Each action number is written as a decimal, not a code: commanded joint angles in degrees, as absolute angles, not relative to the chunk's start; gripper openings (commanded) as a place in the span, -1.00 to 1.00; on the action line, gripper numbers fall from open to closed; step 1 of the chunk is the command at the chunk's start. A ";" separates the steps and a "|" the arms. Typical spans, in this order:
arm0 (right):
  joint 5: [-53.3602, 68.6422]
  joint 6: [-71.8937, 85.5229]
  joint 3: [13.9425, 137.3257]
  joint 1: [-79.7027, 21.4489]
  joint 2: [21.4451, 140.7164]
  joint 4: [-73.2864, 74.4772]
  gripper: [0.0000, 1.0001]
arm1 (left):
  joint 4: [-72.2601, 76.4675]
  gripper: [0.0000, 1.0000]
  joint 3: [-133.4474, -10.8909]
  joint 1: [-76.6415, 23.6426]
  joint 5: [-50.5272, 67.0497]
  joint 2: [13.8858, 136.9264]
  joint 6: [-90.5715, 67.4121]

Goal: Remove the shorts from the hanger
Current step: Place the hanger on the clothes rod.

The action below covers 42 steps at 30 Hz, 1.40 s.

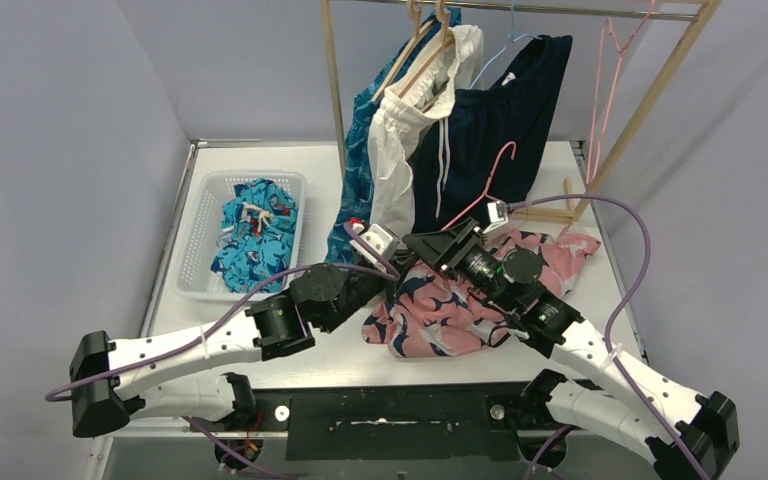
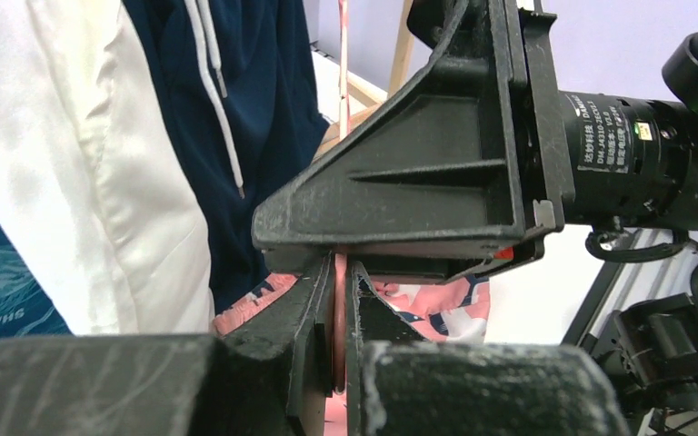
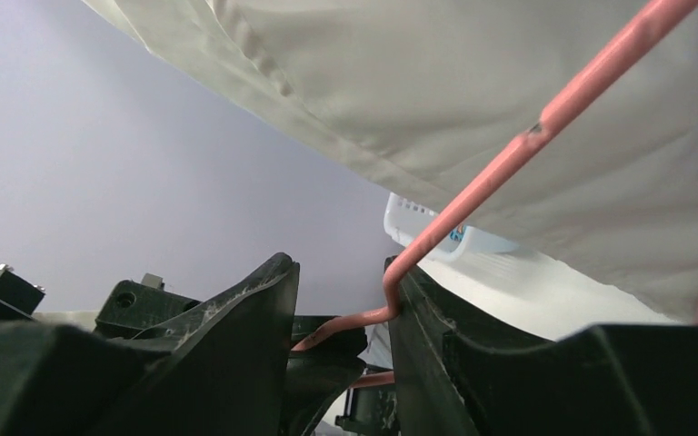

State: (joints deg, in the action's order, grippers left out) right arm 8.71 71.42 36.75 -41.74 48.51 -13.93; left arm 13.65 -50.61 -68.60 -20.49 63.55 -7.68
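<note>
The pink-and-navy floral shorts (image 1: 440, 315) (image 2: 459, 304) lie heaped on the table under both grippers. A pink wire hanger (image 1: 480, 190) (image 2: 343, 54) (image 3: 527, 136) rises from them, hook up. My left gripper (image 1: 400, 268) (image 2: 339, 300) is shut on the hanger's wire. My right gripper (image 1: 422, 242) (image 3: 341, 272) is open around another stretch of that wire, which rests against one finger (image 3: 427, 327). The blue leaf-pattern (image 1: 355, 170), white drawstring (image 1: 400, 130) (image 2: 73, 163) and navy shorts (image 1: 500, 110) (image 2: 264, 109) hang on the rack. Whether the floral pair still hangs on the wire is hidden.
A white basket (image 1: 192, 262) (image 3: 418, 218) at the left holds the teal cartoon-print shorts (image 1: 255, 235). The wooden rack (image 1: 650, 95) stands at the back, with an empty pink hanger (image 1: 610, 60) on its rail. The hanging clothes are right behind the grippers.
</note>
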 commanded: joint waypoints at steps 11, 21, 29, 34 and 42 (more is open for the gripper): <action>0.42 66.98 40.60 -44.17 45.28 -11.26 -0.81 | 18.00 -1.00 -49.37 -71.49 -24.48 62.40 -6.36; 2.67 64.60 48.34 -41.96 47.29 -1.45 -1.00 | 11.06 -0.24 -54.11 -71.54 -17.52 62.55 -9.01; 12.70 70.28 49.30 -32.31 48.48 -1.22 -1.00 | 3.66 0.11 -56.83 -71.51 -13.21 58.99 -11.94; 15.64 72.38 49.46 -30.77 49.72 -5.12 -1.00 | 2.65 0.13 -55.61 -71.53 -13.51 57.25 -13.51; 20.89 81.00 48.38 -25.85 50.81 -21.09 -1.00 | 1.94 0.14 -55.71 -71.48 -12.53 57.75 -14.06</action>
State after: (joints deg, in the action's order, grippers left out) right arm 16.58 75.64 46.63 -29.10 50.33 -6.92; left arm 1.19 -53.69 -71.48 -14.11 58.13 -13.26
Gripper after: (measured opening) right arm 0.096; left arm 0.569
